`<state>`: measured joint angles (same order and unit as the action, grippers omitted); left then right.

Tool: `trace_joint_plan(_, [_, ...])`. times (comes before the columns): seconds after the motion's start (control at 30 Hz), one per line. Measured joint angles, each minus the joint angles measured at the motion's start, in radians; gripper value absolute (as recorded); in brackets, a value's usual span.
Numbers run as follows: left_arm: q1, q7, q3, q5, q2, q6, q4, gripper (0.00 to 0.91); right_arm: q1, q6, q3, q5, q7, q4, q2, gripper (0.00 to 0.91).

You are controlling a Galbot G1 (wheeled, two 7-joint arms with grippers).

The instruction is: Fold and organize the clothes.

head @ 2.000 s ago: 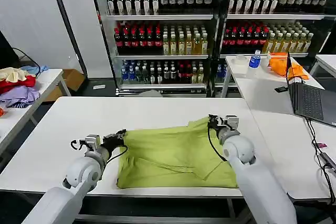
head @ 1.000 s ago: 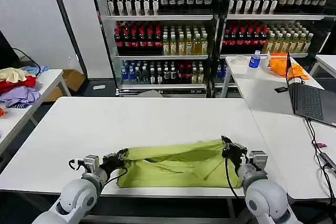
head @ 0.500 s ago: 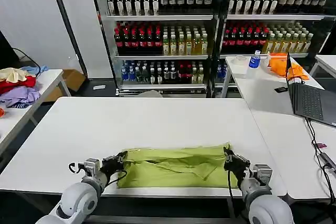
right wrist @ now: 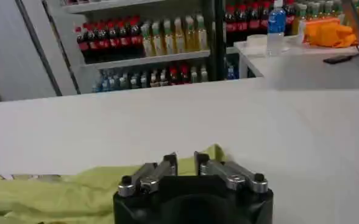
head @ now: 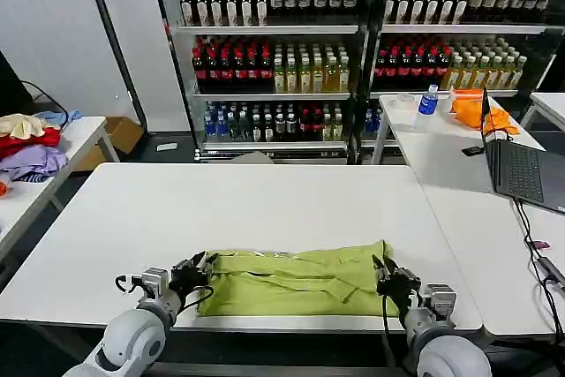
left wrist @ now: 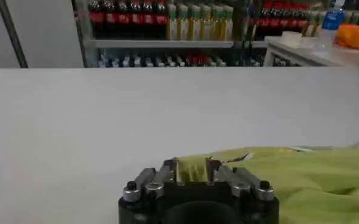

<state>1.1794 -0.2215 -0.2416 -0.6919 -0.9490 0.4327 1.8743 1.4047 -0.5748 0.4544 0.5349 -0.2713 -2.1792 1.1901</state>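
The lime T-shirt [head: 291, 284] lies as a narrow folded band along the front edge of the white table [head: 265, 200]. My left gripper [head: 198, 267] sits low at the band's left end, shut on a bunch of the green cloth [left wrist: 301, 176]; the fabric fills the gap between its fingers [left wrist: 170, 169]. At the right end, my right gripper [head: 385, 274] is closed on the shirt's corner, which pokes up just past its fingertips [right wrist: 199, 159]. The rest of the shirt [right wrist: 57, 195] lies between the two grippers. No printed graphic faces up.
A laptop [head: 521, 169] and cables lie on the table to the right, with an orange cloth [head: 472, 108] and a blue bottle [head: 428, 99] behind. A red, purple and cream garment pile [head: 26, 143] sits far left. Drink shelves [head: 274, 59] line the back.
Both grippers drew the shirt's far edge back toward the table's front edge, folding it over itself. The raised edge has since sunk into a flat narrow band.
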Motion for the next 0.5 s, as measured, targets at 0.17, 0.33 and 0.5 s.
trace_joint_plan(0.17, [0.024,-0.02,-0.023,0.0,-0.015,-0.002,0.037,0.907,0.033,0.011,0.022,-0.031,0.009,-0.028,0.009,0.907])
trace_joint_plan(0.33, [0.062,-0.05,-0.035,0.007,-0.05,-0.002,0.06,0.907,0.076,0.018,0.046,-0.055,0.014,-0.05,0.022,0.907])
trace_joint_plan(0.5, [0.088,-0.069,-0.033,0.02,-0.109,-0.002,0.067,0.907,0.111,0.022,0.062,-0.071,0.015,-0.069,0.031,0.907])
